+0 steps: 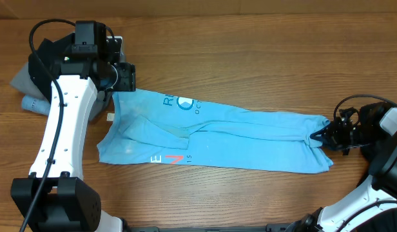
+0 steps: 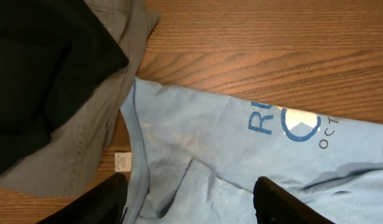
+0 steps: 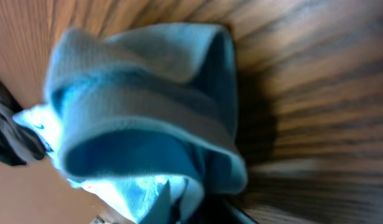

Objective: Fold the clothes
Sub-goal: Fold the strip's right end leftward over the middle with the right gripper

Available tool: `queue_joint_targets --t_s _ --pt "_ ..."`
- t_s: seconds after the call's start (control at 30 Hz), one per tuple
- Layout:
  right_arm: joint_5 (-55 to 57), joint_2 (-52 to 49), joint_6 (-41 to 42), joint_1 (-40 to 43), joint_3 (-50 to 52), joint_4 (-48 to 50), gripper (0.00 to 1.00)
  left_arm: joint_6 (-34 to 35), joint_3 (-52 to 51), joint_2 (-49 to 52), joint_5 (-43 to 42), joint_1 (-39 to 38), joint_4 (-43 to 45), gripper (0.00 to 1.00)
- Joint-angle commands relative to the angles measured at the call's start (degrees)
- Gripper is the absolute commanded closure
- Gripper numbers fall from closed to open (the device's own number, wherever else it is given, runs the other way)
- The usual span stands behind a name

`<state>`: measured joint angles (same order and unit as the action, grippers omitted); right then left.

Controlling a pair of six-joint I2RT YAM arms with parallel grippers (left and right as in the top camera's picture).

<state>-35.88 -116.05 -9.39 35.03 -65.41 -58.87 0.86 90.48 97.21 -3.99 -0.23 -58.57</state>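
The light blue T-shirt (image 1: 218,135) lies stretched out long across the table, with blue lettering near its top edge and red and white print at its front edge. My left gripper (image 1: 123,82) is open well above the shirt's far left corner. In the left wrist view its two fingers (image 2: 188,202) hang over creased shirt fabric (image 2: 241,143) without closing on it. My right gripper (image 1: 319,136) is shut on the shirt's bunched right end. In the blurred right wrist view the folded blue fabric (image 3: 148,124) fills much of the frame above the jaws (image 3: 198,211).
A pile of other clothes sits at the far left behind my left arm: a grey garment (image 1: 21,80), a black one (image 1: 47,48) and a blue-grey roll (image 1: 32,103). The grey (image 2: 86,137) garment touches the shirt's corner. Bare wood (image 1: 263,58) lies beyond the shirt.
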Motion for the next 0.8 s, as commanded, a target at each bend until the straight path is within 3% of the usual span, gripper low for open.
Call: queue_joint_targets --t_s 0.0,0.17,0.4,0.67,0.77 --pt "10.21 -3.63 2.93 -0.15 0.87 1.03 0.96 -1.86 0.55 -0.20 0.63 0.33 -0.20 0.32" --pt "11.39 -0.96 4.31 1.11 -5.07 -2.05 0.96 -2.23 0.55 -0.22 1.97 0.33 -0.39 0.32" --pt "23.06 8.76 11.52 1.49 -15.15 -5.77 0.96 -2.16 0.57 -0.26 3.32 0.39 -1.99 0.31" --pt "18.58 13.49 14.16 -0.66 -15.74 -6.86 0.96 -2.19 0.57 -0.26 3.32 0.39 -2.89 0.30" --pt "15.76 17.27 14.56 -5.22 -15.74 -8.28 0.96 -2.16 0.57 -0.26 3.32 0.39 -3.30 0.30"
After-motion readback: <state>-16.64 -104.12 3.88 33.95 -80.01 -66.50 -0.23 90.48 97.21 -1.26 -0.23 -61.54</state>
